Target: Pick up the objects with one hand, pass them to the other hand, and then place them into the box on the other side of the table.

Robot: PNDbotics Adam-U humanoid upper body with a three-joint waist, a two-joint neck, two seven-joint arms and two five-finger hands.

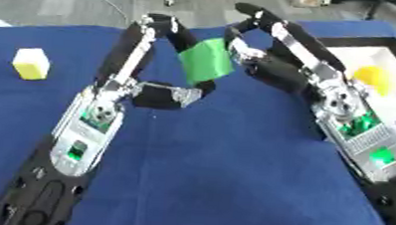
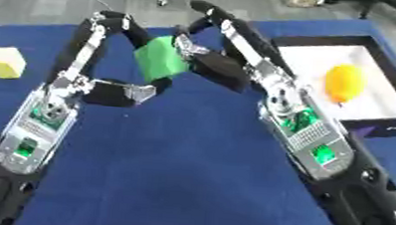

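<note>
Fingers of both left hand [image 1: 155,89] and right hand [image 1: 270,64] grip green block [image 1: 207,60] mid-table, open cloth around

both hands [image 1: 166,57] apparently gripping green block [image 1: 207,60]; yellow cube [image 1: 31,63] apart

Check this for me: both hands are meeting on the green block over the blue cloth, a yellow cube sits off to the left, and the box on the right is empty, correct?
Not quite. The box is not empty: a yellow object lies inside it, clearest in the right eye view. The rest holds: the left hand and right hand meet on the green block over the blue cloth, and the yellow cube sits to the left.
</note>
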